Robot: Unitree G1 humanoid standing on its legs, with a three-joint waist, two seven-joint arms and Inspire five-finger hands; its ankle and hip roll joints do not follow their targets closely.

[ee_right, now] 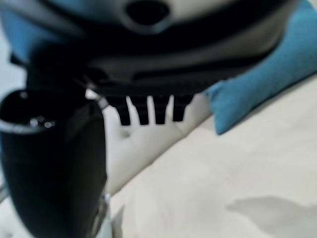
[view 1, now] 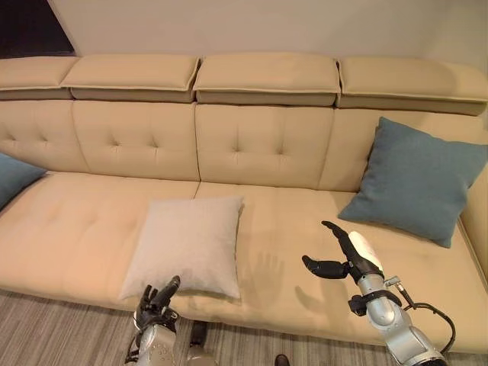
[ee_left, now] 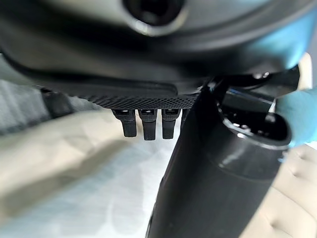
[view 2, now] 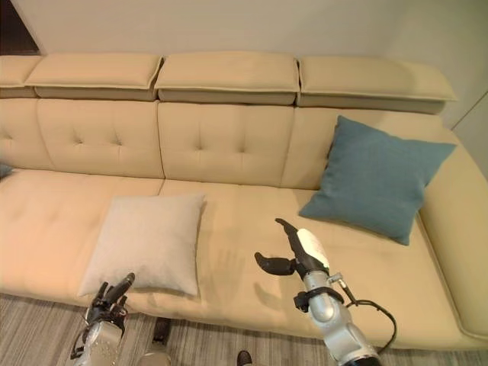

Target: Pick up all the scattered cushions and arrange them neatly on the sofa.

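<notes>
Above the sofa seat, right hand and left hand hang released, holding nothing.

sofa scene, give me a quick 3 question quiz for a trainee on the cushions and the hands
1. True or false: the white cushion lies flat on the seat of the beige sofa.
2. Which cushion leans against the backrest at the sofa's right end?
A. the white cushion
B. the large teal cushion
C. the teal cushion at the left edge
3. Fill in: the right hand hovers over the seat with its fingers ____, holding nothing.

Key
1. True. Its front edge sits near the seat's front, just beyond the left hand.
2. B.
3. Open. Thumb and fingers are spread apart above bare seat, between the two nearer cushions.
</notes>
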